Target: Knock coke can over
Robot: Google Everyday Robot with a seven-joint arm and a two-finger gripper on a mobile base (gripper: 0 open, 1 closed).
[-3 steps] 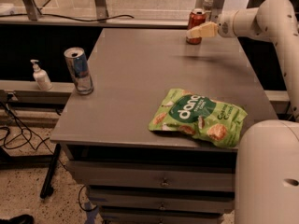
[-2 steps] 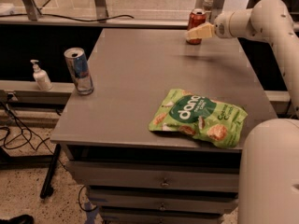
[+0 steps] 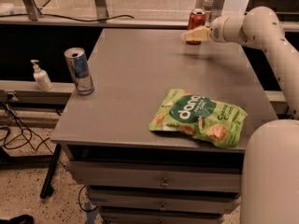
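Note:
The coke can [image 3: 196, 22] is a small red-orange can with a silver top, standing upright at the far right edge of the grey table [image 3: 140, 78]. My gripper [image 3: 192, 35] reaches in from the right on the white arm [image 3: 252, 29]; its tip lies in front of the can's lower part and covers it. The can tilts slightly at most; I cannot tell whether the gripper touches it.
A taller blue-and-silver can [image 3: 80, 71] stands at the table's left edge. A green snack bag [image 3: 198, 117] lies near the front right. A white pump bottle [image 3: 41, 76] sits on a ledge to the left. Drawers are below the tabletop.
The gripper has shifted slightly along the can's front. The can still stands upright in the same place.

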